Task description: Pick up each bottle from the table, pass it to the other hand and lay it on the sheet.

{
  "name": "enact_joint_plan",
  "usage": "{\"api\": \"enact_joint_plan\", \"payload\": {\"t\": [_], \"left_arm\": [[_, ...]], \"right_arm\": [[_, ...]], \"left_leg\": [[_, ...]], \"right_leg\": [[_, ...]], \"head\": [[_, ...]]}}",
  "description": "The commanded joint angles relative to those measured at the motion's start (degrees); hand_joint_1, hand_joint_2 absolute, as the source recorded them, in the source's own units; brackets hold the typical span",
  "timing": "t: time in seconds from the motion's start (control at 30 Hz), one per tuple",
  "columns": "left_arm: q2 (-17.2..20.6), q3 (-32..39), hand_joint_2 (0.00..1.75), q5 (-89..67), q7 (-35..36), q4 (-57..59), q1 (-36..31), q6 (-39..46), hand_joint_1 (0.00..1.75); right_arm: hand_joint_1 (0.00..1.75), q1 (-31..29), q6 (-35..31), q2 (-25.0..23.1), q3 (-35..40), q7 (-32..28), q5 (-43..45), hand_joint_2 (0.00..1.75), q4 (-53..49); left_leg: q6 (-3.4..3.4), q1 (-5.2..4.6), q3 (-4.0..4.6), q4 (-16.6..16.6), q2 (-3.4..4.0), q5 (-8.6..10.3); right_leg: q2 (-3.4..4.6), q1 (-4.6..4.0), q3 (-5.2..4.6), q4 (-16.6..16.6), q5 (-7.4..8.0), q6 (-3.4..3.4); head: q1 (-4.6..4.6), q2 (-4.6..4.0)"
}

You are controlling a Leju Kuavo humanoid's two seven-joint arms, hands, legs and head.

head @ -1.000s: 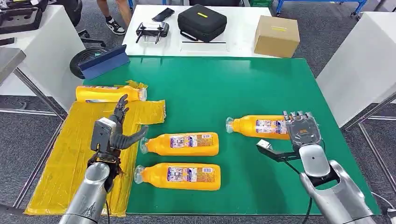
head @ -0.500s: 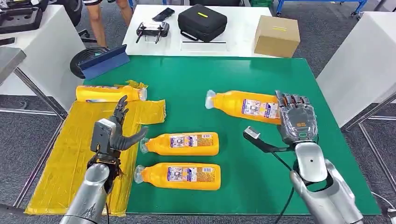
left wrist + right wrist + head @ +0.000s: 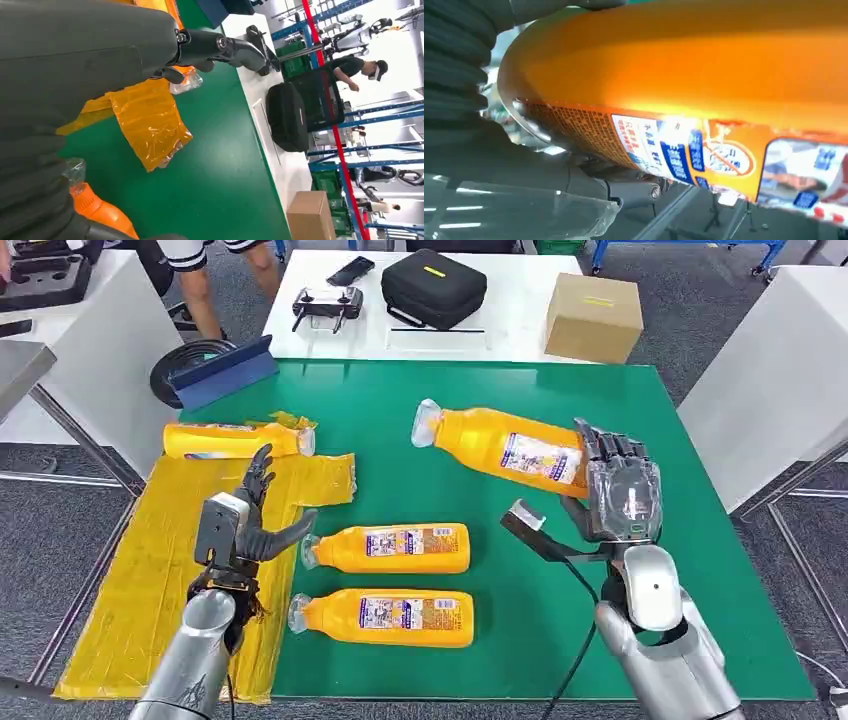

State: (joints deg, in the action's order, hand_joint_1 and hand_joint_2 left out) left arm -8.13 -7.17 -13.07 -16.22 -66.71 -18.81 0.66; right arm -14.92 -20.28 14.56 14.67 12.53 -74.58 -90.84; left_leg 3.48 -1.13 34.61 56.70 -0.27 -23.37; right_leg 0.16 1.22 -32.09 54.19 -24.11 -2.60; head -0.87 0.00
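Note:
My right hand (image 3: 622, 498) grips the base end of an orange bottle (image 3: 500, 447) and holds it above the green table (image 3: 560, 400), cap pointing left and slightly up. The same bottle (image 3: 684, 75) is seen close up in the right wrist view. Two more orange bottles lie on the table, one (image 3: 390, 548) in the middle and one (image 3: 385, 617) nearer me. Another bottle (image 3: 235, 440) lies at the far end of the yellow sheet (image 3: 150, 570). My left hand (image 3: 245, 525) hovers over the sheet's right edge, fingers spread, holding nothing, beside the middle bottle's cap (image 3: 75, 172).
A blue board (image 3: 222, 371) leans at the table's far left corner. Behind it a white table carries a black case (image 3: 432, 287), a cardboard box (image 3: 592, 316) and a controller (image 3: 326, 306). A person's legs (image 3: 200, 280) stand at the far left. White tables flank both sides.
My right hand has lifted the bottle off the table and carried it left and farther away, tilting the cap upward. The left hand has stayed put.

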Motion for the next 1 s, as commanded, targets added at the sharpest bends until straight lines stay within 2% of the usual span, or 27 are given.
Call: {"api": "enact_joint_plan", "payload": {"t": [0.03, 0.13, 0.27, 0.6, 0.67, 0.73, 0.8, 1.0], "left_arm": [[0.0, -1.3, 1.75, 0.8, 0.0, 2.2, -0.5, 1.1, 0.0], [0.1, -2.3, 1.75, 1.1, -0.2, 1.9, -0.7, 1.3, 0.0], [0.0, -4.2, 1.75, 1.3, 0.0, 0.6, -1.0, 1.2, 0.0], [-0.1, -8.2, 1.75, 2.2, 1.2, -3.5, -1.9, -0.4, 0.0], [-0.2, -8.6, 1.75, 2.3, 1.5, -3.9, -2.1, -0.4, 0.0], [0.0, -10.4, 1.75, 2.8, 2.1, -5.4, -2.8, -1.1, 0.0], [-0.2, -11.9, 1.75, 3.4, 3.2, -6.7, -3.3, -2.0, 0.0], [-0.1, -13.5, 1.75, 3.8, 4.2, -7.2, -3.7, -2.7, 0.0]], "right_arm": [[1.75, -4.9, -1.7, -20.4, -2.2, -30.0, 46.1, 1.75, 23.3], [1.75, -6.3, 0.7, -21.5, -2.0, -33.8, 52.1, 1.75, 26.4], [1.75, -10.1, 1.0, -23.7, -0.8, -36.9, 55.8, 1.75, 34.2], [1.75, -14.1, 0.9, -25.8, 1.4, -41.3, 60.4, 1.75, 40.9], [1.75, -14.5, 1.2, -26.1, 2.0, -41.9, 60.6, 1.75, 41.5], [1.75, -16.7, 2.2, -27.1, 3.0, -44.4, 62.4, 1.75, 44.5], [1.75, -18.9, 2.9, -28.6, 3.6, -45.7, 63.6, 1.75, 47.2], [1.75, -20.4, 3.3, -29.3, 4.4, -46.3, 64.1, 1.75, 49.0]], "left_leg": [[-0.2, 0.06, -0.13, 0.0, 0.09, -0.04], [-0.22, 0.08, -0.22, -0.1, 0.22, -0.06], [-0.35, 0.1, -0.23, 0.0, 0.3, -0.07], [-0.22, 0.07, -0.04, 0.0, 0.06, 0.03], [-0.36, 0.11, -0.15, 0.1, 0.13, -0.06], [-0.19, 0.07, 0.02, 0.0, 0.06, 0.04], [-0.31, 0.07, -0.03, 0.1, 0.11, -0.01], [-0.26, 0.09, -0.03, 0.0, 0.04, 0.03]], "right_leg": [[0.07, -0.04, 0.12, 0.0, 0.0, 0.12], [0.19, -0.07, 0.17, -0.1, 0.02, 0.15], [0.26, -0.09, 0.14, 0.0, -0.02, 0.18], [0.03, -0.04, 0.02, 0.0, -0.01, 0.11], [0.09, -0.08, 0.11, 0.1, -0.07, 0.2], [0.03, -0.04, -0.04, 0.0, 0.01, 0.09], [0.06, -0.05, -0.02, 0.1, -0.03, 0.16], [-0.01, -0.07, 0.01, 0.0, -0.02, 0.14]], "head": [[0.0, 0.0], [-0.04, 0.0], [-0.02, 0.0], [-0.02, 0.0], [-0.02, 0.0], [-0.02, 0.0], [-0.04, 0.0], [-0.04, 0.0]]}}
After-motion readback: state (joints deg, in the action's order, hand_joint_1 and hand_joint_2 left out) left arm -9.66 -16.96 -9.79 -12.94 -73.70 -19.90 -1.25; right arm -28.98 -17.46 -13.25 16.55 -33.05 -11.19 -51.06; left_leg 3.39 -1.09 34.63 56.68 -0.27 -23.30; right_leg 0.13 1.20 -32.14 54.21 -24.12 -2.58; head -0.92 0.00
